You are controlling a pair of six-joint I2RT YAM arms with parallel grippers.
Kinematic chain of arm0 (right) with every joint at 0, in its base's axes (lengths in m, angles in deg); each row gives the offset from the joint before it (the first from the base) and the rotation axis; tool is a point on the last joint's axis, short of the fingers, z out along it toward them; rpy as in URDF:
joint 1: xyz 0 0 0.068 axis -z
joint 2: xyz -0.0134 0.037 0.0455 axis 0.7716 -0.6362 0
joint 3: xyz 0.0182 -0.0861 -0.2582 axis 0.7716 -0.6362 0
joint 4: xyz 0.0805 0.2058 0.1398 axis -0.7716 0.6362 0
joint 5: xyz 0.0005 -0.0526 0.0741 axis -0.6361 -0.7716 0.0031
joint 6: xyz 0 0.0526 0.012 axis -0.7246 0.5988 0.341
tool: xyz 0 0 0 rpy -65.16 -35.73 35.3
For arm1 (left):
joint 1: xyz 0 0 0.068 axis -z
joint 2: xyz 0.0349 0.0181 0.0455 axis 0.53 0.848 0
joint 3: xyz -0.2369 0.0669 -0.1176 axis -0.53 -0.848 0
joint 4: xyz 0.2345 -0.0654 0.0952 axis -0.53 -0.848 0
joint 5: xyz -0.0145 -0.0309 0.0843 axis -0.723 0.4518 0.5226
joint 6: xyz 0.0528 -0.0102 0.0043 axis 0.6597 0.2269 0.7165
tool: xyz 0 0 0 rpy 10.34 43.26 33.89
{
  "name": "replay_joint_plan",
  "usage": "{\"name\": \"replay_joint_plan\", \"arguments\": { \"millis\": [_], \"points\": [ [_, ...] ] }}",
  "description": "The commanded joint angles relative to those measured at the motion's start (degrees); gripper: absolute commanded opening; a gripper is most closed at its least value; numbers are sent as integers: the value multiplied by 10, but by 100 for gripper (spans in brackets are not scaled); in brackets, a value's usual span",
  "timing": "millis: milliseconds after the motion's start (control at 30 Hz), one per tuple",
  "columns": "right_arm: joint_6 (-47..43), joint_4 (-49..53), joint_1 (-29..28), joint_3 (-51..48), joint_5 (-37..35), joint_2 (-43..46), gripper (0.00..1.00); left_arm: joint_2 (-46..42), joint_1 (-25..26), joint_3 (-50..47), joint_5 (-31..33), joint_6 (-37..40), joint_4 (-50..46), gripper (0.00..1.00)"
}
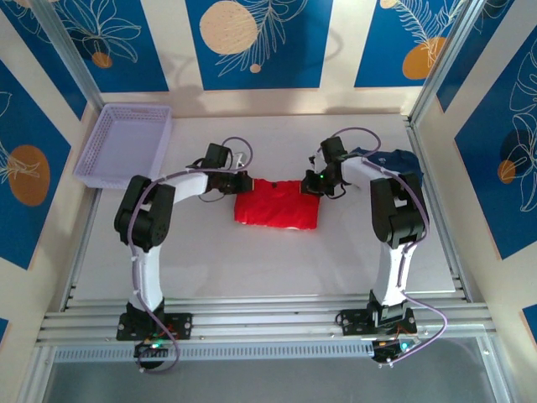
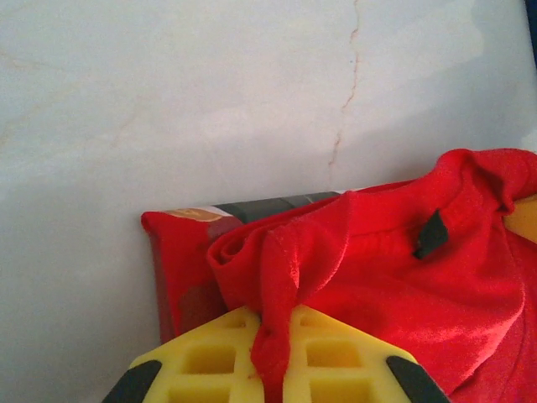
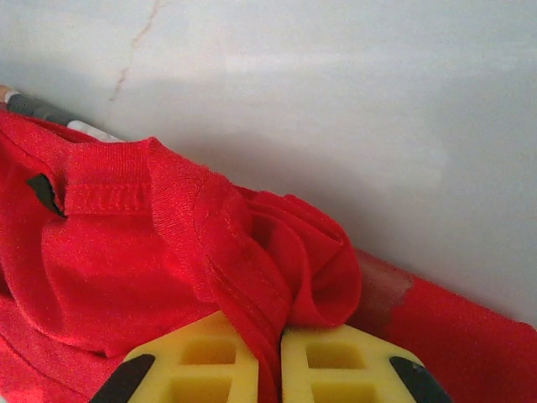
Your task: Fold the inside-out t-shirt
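The inside-out t-shirt lies folded into a bright red rectangle mid-table. My left gripper is at its far left corner, shut on a pinched fold of the red cloth between yellow pads. My right gripper is at the far right corner, its yellow pads shut on a bunched fold of the shirt. A small dark tag sits at the hemmed collar between them.
A lilac plastic basket stands at the back left. A dark navy garment lies at the back right behind the right arm. Bare white tabletop runs in front of the shirt.
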Motion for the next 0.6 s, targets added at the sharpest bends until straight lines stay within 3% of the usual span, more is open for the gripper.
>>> {"name": "replay_joint_plan", "arguments": {
  "millis": [0,367,567],
  "points": [
    [-19,24,-1,24,24,11,11,-12,-6,16,-16,8,2,3],
    [2,53,0,-48,48,147,9,-115,-4,-11,-39,25,-31,0],
    [15,44,25,-70,33,133,9,-62,-2,28,-51,29,-31,3]
  ]
}}
